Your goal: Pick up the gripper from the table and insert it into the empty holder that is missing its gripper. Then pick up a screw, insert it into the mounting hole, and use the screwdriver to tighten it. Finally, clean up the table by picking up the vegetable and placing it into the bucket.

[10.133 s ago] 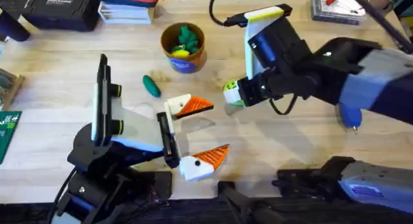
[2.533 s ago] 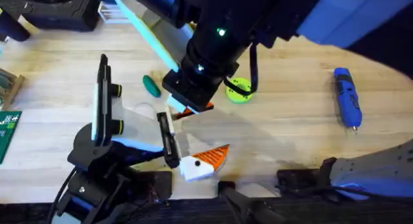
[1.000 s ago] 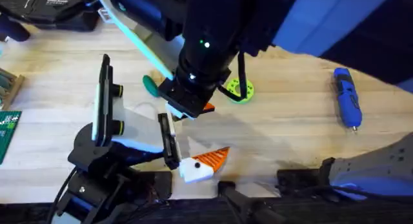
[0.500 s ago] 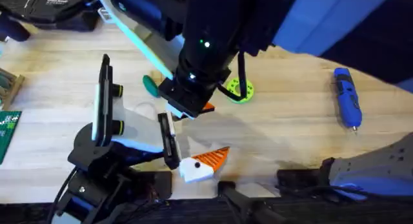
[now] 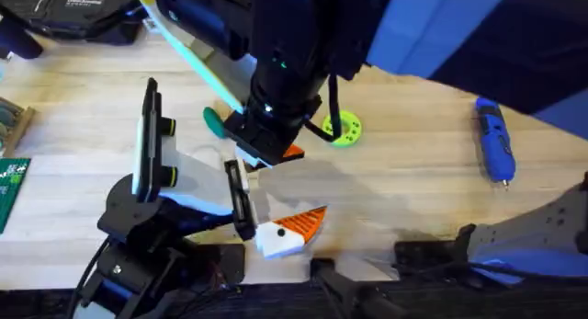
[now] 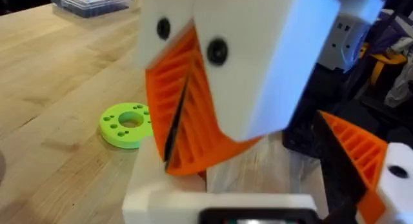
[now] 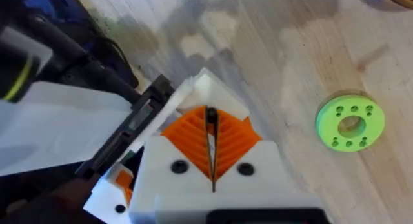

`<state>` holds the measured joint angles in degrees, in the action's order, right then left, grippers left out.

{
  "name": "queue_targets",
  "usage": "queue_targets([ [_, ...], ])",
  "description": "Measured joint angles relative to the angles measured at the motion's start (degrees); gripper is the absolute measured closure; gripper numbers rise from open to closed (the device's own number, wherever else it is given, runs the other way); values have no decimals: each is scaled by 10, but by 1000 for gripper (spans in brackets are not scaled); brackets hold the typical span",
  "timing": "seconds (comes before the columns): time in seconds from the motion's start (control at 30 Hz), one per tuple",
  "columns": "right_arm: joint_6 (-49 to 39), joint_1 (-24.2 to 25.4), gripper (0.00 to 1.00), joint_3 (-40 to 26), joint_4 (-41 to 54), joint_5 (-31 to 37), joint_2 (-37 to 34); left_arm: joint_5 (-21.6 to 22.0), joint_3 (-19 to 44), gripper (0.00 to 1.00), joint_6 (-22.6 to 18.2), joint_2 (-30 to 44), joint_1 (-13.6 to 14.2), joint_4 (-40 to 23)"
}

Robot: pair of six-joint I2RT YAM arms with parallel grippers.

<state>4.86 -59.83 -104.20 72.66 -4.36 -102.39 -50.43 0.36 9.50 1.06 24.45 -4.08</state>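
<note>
Two orange ribbed pads (image 7: 187,141) of my right gripper (image 7: 210,117) clenched together, contents unclear. Risk: drifting sideways knocks the left arm's white-and-orange finger (image 5: 292,153) askew.

Green disc (image 5: 342,128) with holes, flat on the wooden table (image 5: 413,181).
</note>
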Motion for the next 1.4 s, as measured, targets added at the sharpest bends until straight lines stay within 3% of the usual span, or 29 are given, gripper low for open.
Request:
queue_targets([
  [0.07, 1, 0, 953, 0, 0, 0, 0, 1, 0, 13, 0, 0, 0, 0],
  [0.1, 1, 0, 856, 0, 2, -1, 0, 2, 0, 13, 0, 0, 0, 0],
  [0.27, 0, 10, 129, 0, 11, 15, 7, 3, 0, 13, -5, -1, 0, 2],
  [0.3, -2, 15, 42, 0, 12, 17, 10, 3, 0, 13, -7, -1, 0, 2],
  [0.33, -2, 19, 18, 0, 9, 15, 14, 3, 0, 13, -9, -2, 0, 2],
  [0.77, 1, 76, 8, 14, 24, 4, 91, 3, 0, 14, -14, -2, 1, 2],
  [1.0, 1, 127, 8, 150, -22, -32, 186, 3, 0, 11, -15, -2, 1, 2],
  [1.2, -4, 225, 8, 263, -33, -103, 320, 3, 0, 14, -15, -2, 1, 2],
  [1.4, -47, 297, 8, 323, 6, -169, 438, 3, 0, 14, -15, -2, 1, 2],
])
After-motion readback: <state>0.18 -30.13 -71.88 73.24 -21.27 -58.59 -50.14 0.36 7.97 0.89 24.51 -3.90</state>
